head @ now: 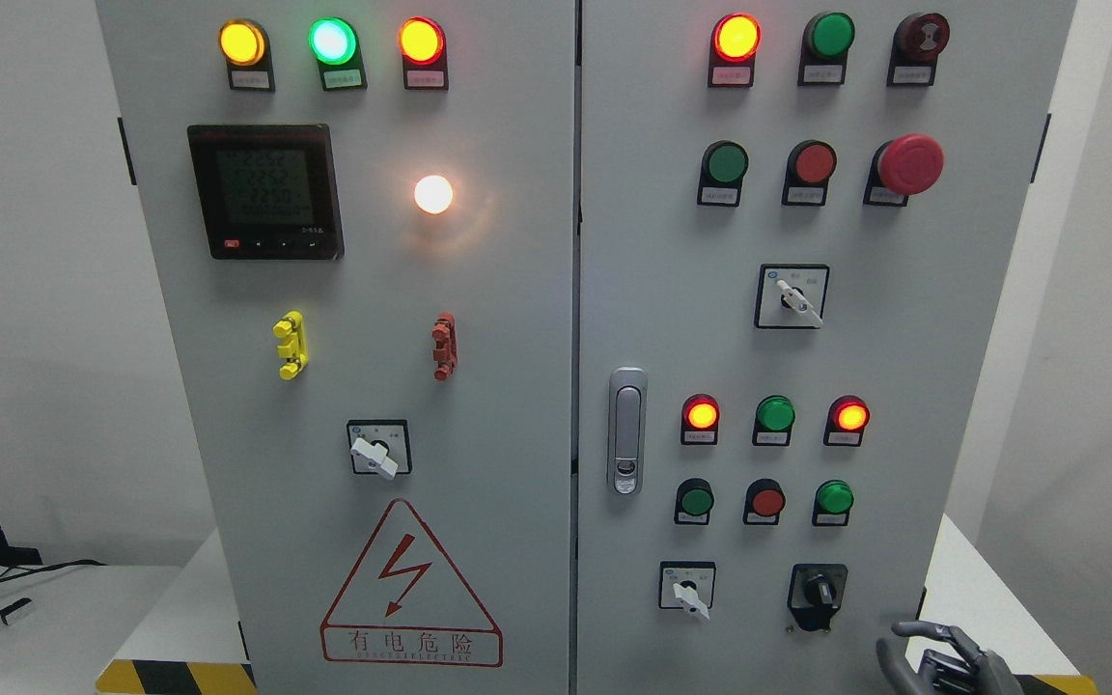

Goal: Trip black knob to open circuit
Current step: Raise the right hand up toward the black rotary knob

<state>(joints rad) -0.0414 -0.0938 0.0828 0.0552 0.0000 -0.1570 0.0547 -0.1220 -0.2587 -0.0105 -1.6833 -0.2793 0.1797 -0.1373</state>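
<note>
— White walls stand behind a pale grey metal control cabinet with two doors; it sits on a white table edged with yellow-and-black hazard tape. Where is the arm?

— Only the right robot hand shows, at the bottom right corner, low against the cabinet's right door. Its dark grey fingers are loosely curved and spread, holding nothing.

— And the black knob?

— The black knob is a small rotary selector on a black square plate, low on the right door, just above and left of the robot hand, not touched. A white-handled selector switch sits to its left.

— Its look?

— Matte black, round, with a raised grip bar standing roughly upright.

— Other fittings?

— Round glossy pilot lamps glow red and orange, and a red mushroom emergency stop juts out higher up. The left door carries a dark digital meter, a lit white lamp and a red-outlined lightning warning triangle. A silver latch handle stands near the seam.
</note>
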